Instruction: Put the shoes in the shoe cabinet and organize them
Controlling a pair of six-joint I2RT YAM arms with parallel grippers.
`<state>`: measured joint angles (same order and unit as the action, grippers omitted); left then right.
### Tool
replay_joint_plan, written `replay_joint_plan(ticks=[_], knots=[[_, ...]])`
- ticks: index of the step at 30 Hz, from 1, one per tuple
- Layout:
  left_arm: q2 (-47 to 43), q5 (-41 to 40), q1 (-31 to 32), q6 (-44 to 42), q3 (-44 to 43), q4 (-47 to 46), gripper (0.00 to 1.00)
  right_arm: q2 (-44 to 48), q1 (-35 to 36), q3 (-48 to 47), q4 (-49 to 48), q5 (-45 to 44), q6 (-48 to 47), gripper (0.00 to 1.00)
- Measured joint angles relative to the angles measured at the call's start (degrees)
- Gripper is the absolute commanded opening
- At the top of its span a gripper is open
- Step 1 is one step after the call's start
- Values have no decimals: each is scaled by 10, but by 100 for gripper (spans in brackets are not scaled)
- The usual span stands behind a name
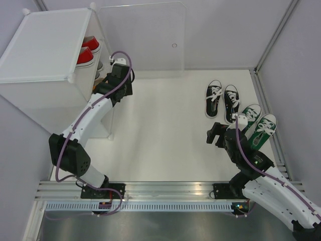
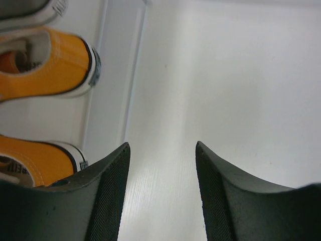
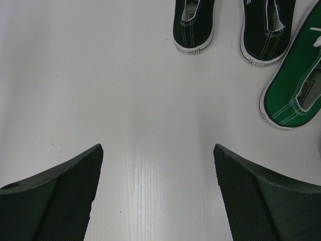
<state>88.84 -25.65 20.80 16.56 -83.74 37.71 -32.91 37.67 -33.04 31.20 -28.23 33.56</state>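
The shoe cabinet [image 1: 45, 55] stands at the far left with its clear door panel [image 1: 143, 42] swung open. Red shoes [image 1: 86, 52] sit on an upper shelf. Two orange shoes [image 2: 47, 65] lie on the bottom shelf, seen in the left wrist view. My left gripper [image 1: 103, 89] is open and empty just outside the cabinet's opening, beside the orange shoes. A black pair [image 1: 220, 99] and a green pair [image 1: 258, 125] lie on the table at the right. My right gripper [image 1: 214, 136] is open and empty over bare table, left of the green pair and below the black pair [image 3: 193, 25].
White table [image 1: 160, 130] bounded by grey walls at the left, back and right. A metal rail [image 1: 165, 193] with the arm bases runs along the near edge. A raised strip [image 1: 266, 115] edges the table's right side next to the green shoes.
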Motion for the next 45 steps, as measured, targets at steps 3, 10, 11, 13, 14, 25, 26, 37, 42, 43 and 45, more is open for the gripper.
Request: replay_joint_plan(ticks=[3,10,11,13,14,25,26,37,42,43,45], knots=[[36,-30,3,-12,-56,-28,60,-2,0,0,-1,0,0,94],[146,-97,-12,-57,-142,-79,61,-11,0,0,-4,4,-4,94],[162,-104,-16,-63,-153,-82,60,-12,0,0,-4,5,-4,94],[192,-110,-24,-73,-169,-87,61,-13,0,0,-4,7,-4,94],[204,-114,-29,-77,-173,-90,61,-15,0,0,-4,9,-5,94],[235,-118,-72,-91,-153,-105,61,-28,0,4,-9,19,-8,93],[232,-118,-71,-92,-146,-108,61,-30,0,4,-8,19,-8,93],[168,-113,-68,-87,-70,-102,60,-18,0,5,-9,27,-9,93],[148,-106,-68,-75,-51,-92,60,-16,0,5,-9,28,-9,93],[142,-102,-69,-72,-47,-87,60,-15,0,5,-9,28,-9,93],[135,-98,-70,-68,-43,-82,60,-15,0,5,-9,28,-9,93]])
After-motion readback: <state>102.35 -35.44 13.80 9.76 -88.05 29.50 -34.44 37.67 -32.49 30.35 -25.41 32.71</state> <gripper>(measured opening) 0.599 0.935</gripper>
